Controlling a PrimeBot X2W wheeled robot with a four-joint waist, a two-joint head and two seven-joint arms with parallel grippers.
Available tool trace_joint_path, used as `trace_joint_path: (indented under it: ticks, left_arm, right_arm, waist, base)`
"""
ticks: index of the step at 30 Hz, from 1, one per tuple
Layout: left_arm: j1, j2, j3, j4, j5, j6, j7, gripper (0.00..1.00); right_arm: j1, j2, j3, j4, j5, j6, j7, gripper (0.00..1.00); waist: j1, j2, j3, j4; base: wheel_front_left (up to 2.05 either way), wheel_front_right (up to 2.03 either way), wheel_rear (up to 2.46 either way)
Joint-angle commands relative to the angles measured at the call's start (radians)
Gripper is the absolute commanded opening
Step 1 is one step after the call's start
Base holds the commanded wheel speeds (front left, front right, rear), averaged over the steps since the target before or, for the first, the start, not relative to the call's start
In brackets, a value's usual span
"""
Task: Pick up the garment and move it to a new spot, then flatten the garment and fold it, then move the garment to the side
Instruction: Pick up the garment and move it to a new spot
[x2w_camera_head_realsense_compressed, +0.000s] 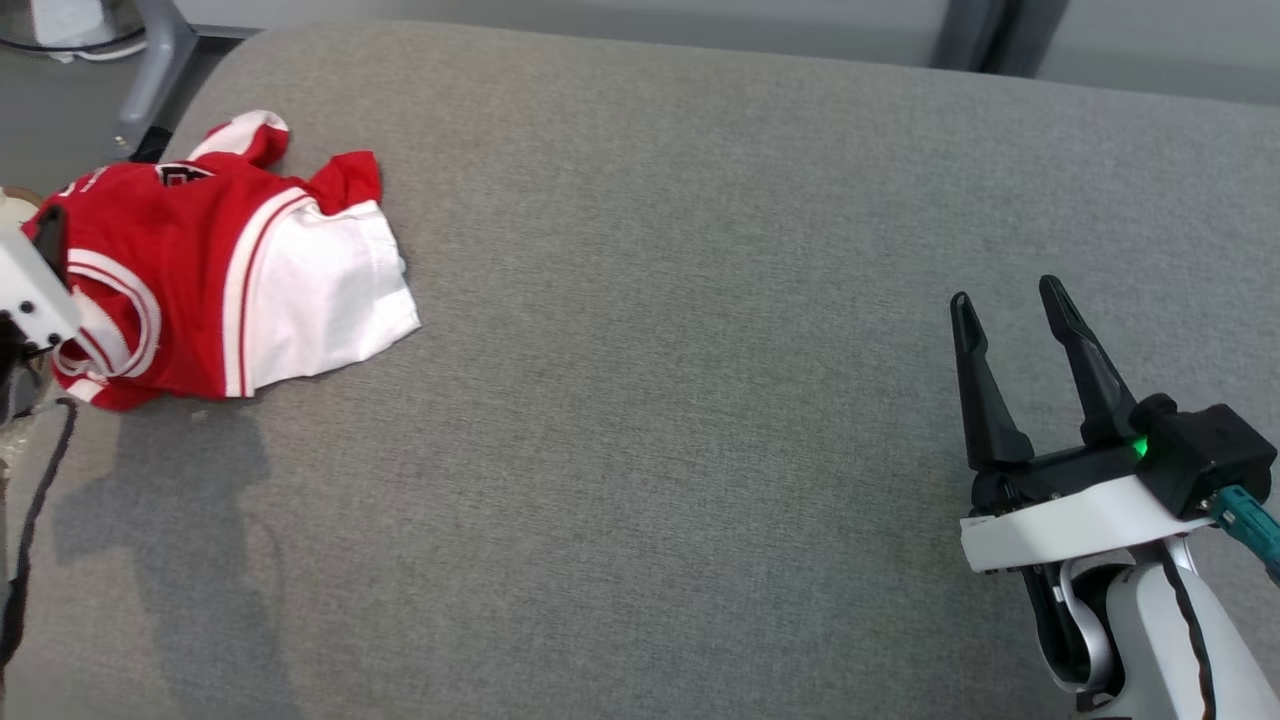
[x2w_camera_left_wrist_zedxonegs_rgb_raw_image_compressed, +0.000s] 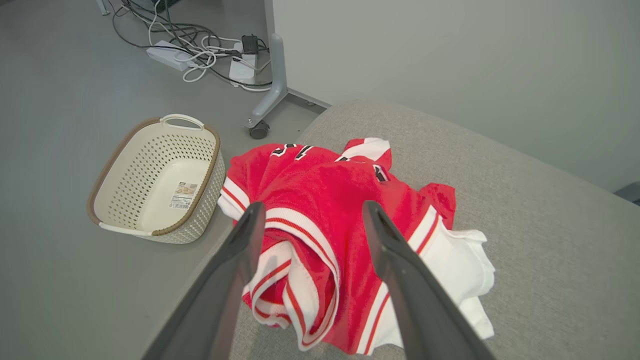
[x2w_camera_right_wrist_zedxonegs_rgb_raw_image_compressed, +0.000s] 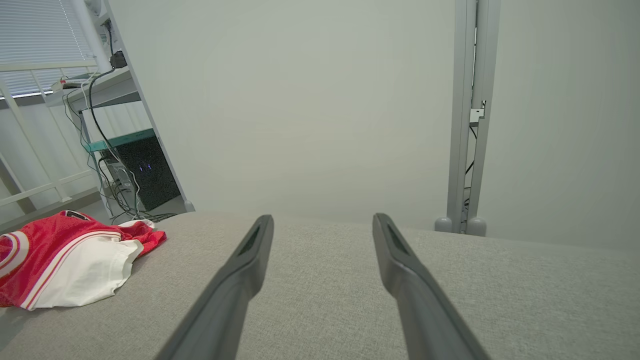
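Red-and-white garment (x2w_camera_head_realsense_compressed: 220, 270) lies crumpled at the far left corner of the grey tabletop (x2w_camera_head_realsense_compressed: 650, 400), its long axis running from the left edge inward. The left gripper (x2w_camera_left_wrist_zedxonegs_rgb_raw_image_compressed: 310, 210), wide and empty, points straight at it from close by and is the nearer one. The right gripper (x2w_camera_head_realsense_compressed: 1005, 293), equally wide and empty, is well apart.

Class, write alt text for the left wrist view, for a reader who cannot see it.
A crumpled red and white garment lies near the corner of a grey padded surface, seen between the open fingers of the left gripper. A cream perforated basket stands on the floor beside the surface, with tangled cables farther off.
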Motion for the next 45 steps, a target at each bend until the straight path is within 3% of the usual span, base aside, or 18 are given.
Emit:
trace_joint_path:
  ticks: [1,5,14,15,16,18,33,45]
  left_arm:
    - [-0.014,0.011,0.004,0.023,0.000,0.002,0.006,1.00]
    - [-0.045,0.041,0.010,0.134,-0.012,-0.006,0.033,1.00]
    - [-0.034,0.042,0.016,0.301,-0.030,-0.015,0.003,1.00]
    - [-0.034,0.041,0.016,0.312,-0.032,-0.020,-0.006,0.79]
    - [-0.035,0.041,0.013,0.322,-0.031,-0.021,-0.015,0.45]
    - [-0.041,0.039,0.007,0.339,-0.026,-0.031,-0.034,0.01]
    - [-0.116,0.073,-0.075,0.370,0.030,-0.124,-0.175,0.00]
    - [-0.162,0.020,-0.155,0.251,0.024,-0.163,-0.182,0.00]
  right_arm:
    - [-0.016,-0.002,0.000,-0.003,-0.004,0.002,0.003,1.00]
    - [-0.035,0.000,0.001,-0.003,-0.005,0.002,-0.005,1.00]
    - [-0.052,0.003,-0.003,0.000,-0.011,0.002,-0.019,1.00]
    - [-0.051,0.004,-0.004,0.001,-0.013,0.002,-0.021,1.00]
    - [-0.050,0.004,-0.005,0.003,-0.012,0.002,-0.022,1.00]
    - [-0.047,0.004,-0.006,0.005,-0.012,0.002,-0.024,1.00]
    - [-0.007,0.012,0.001,0.058,0.012,0.002,-0.040,1.00]
    - [0.062,0.025,-0.011,0.090,0.044,0.002,-0.063,1.00]
  waist:
    - [0.0000,0.0000,0.046,-0.047]
    - [0.0000,0.0000,0.080,-0.082]
    - [0.0000,0.0000,0.121,-0.122]
    - [0.0000,0.0000,0.123,-0.123]
    - [0.0000,0.0000,0.124,-0.122]
    - [0.0000,0.0000,0.123,-0.120]
    - [0.0000,0.0000,-0.015,-0.116]
    - [0.0000,0.0000,-0.169,-0.187]
  base:
    - [0.00,0.00,0.00]
    - [0.00,0.00,0.00]
    - [0.00,0.00,0.00]
    - [0.00,0.00,0.00]
    - [0.00,0.00,0.00]
    - [0.00,0.00,0.00]
    - [0.00,0.00,0.00]
    - [0.00,0.00,0.00]
